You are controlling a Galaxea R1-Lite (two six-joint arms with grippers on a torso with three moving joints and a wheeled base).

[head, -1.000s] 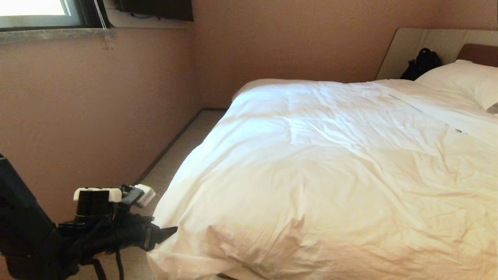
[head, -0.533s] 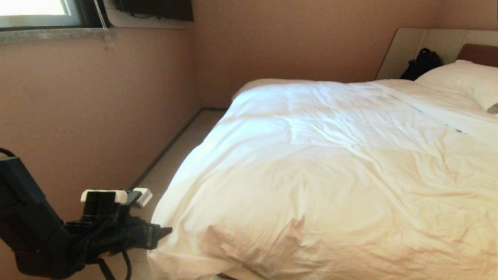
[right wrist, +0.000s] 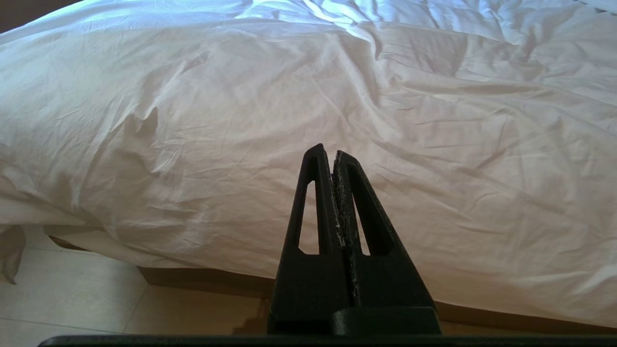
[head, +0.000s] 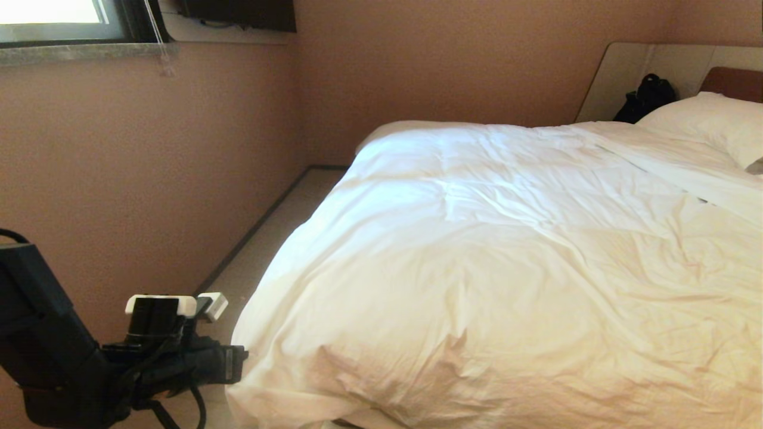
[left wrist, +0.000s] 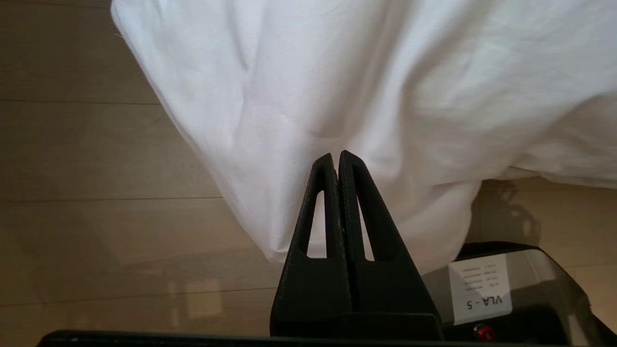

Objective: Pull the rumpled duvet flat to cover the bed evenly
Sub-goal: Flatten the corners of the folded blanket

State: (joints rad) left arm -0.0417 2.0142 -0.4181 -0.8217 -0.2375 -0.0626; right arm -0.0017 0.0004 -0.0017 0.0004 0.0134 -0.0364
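White, wrinkled cotton fills most of the head view: the duvet lies spread over the bed, its near left corner drooping over the edge towards the floor. Only a strip of the dark base shows under the hanging cloth; the rest of the frame is covered. At the far right a pillow is cut off by the picture's edge, with a dark bag beside it against the beige headboard surround.

Low at the near left, the left gripper meets the drooping corner, fingers pressed together with their tips at a fold of the cloth (whether any fabric is actually pinched between them cannot be made out). The right gripper, fingers also together and empty, points at the duvet's near side.
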